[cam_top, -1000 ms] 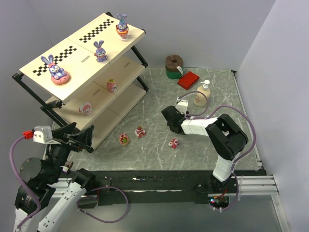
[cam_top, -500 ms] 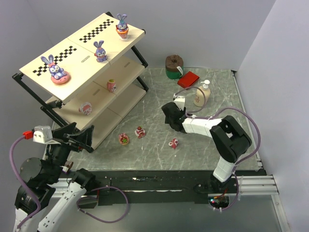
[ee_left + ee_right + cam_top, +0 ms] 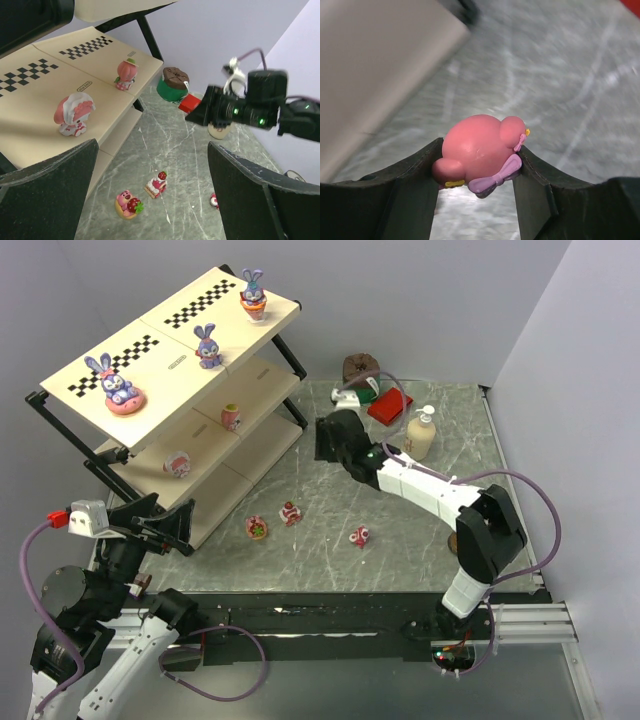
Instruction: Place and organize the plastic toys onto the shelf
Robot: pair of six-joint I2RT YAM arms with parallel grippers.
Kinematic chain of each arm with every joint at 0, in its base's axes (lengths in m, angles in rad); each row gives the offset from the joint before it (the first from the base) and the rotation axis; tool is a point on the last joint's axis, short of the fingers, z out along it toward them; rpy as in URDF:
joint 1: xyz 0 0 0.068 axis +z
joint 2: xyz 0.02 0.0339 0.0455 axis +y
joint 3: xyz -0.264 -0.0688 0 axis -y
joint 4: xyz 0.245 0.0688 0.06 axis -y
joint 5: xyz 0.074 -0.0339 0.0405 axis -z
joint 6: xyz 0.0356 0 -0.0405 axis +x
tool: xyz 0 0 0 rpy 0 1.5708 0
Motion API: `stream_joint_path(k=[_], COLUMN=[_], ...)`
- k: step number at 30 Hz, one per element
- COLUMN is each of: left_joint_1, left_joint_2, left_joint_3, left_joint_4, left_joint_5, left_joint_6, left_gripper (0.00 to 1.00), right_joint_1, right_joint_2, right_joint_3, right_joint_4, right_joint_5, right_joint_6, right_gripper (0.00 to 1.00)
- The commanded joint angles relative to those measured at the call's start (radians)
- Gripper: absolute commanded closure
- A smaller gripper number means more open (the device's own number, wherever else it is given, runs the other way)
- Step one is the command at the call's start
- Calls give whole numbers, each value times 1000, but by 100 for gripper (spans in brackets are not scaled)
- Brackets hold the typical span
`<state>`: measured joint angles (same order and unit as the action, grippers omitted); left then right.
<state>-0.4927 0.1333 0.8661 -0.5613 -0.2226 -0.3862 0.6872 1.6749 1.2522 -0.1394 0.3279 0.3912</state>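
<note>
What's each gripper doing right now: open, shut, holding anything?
Left gripper: jaws open, holding nothing.
Right gripper: jaws closed on a round pink toy with a purple bow.

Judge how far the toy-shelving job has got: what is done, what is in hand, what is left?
Done: three bunnies stand on the shelf's top board, and two pink toys sit on the middle board. In hand: the right end effector grips a round pink toy near the shelf. Left: three toys lie on the table; the left end effector is open and empty.
</note>
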Motion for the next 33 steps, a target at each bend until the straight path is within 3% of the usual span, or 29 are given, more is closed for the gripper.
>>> stream_joint_path(k=[1,15,26,33], left_joint_1=[-1,-1,-1,-1], left_joint_2=[9,32,37,35], left_joint_3=[8,20,25,25], left_joint_4=[35,35,35,34], left_joint_5=[14,19,26,22], left_joint_6=[9,13,15,15], left_gripper=[4,4,4,4], right_joint_1=[35,58,60,64], right_joint_2=[14,296,399,401], right_joint_3=[186,685,828,820], right_joint_4=[-63,-151,-98,-65], right_joint_5=[-55,-89,-75,-75], right_joint_6=[-80,-141,-158,-150], right_gripper=[100,100,100,100])
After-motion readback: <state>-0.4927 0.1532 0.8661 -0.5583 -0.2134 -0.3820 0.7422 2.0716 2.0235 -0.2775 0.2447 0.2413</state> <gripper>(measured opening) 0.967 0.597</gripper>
